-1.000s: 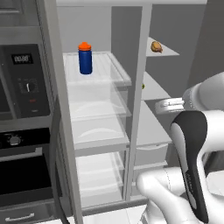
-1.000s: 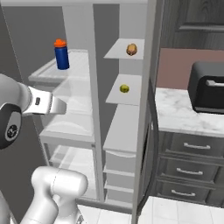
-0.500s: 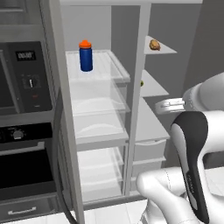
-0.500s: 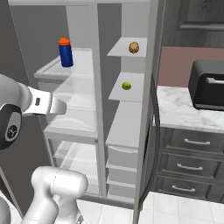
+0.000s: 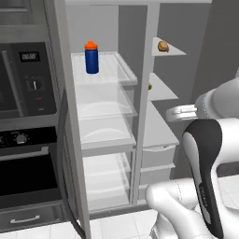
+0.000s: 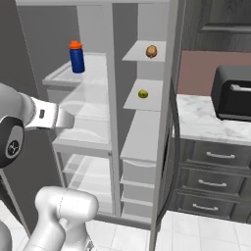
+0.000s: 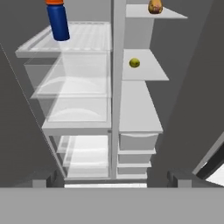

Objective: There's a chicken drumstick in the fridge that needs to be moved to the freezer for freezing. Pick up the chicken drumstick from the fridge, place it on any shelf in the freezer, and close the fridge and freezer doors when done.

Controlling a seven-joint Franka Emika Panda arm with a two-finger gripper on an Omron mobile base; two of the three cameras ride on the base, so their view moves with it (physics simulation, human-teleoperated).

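The white Franka arm rises in front of the open appliance, its upper link bent over and its forearm reaching level toward the compartments, well short of them. In the hand view the two small dark finger tips (image 7: 46,177) stand far apart at the bottom corners, so the gripper (image 7: 111,178) is spread wide with nothing between its tips, touching nothing.

The small golden-brown glossy chicken drumstick (image 6: 152,51) lies on the top thin opaque light-grey slab shelf (image 6: 138,55) of the narrow grey fridge compartment (image 6: 140,147), toward the front. On the slab below it sits a tiny yellow-green item (image 6: 142,93). To the left, in the wider grey freezer compartment (image 5: 105,135) with clear glass shelves, a blue orange-capped bottle (image 5: 91,58) stands upright on the top glass shelf.

The left base view adds the black built-in oven (image 5: 25,140) beside the fridge, with the edge of the open freezer door (image 5: 65,126) between them. The right base view shows a marble counter (image 6: 211,120) with a black toaster-like box (image 6: 233,93) and grey drawers (image 6: 213,181), and the edge of the open fridge door (image 6: 169,122).
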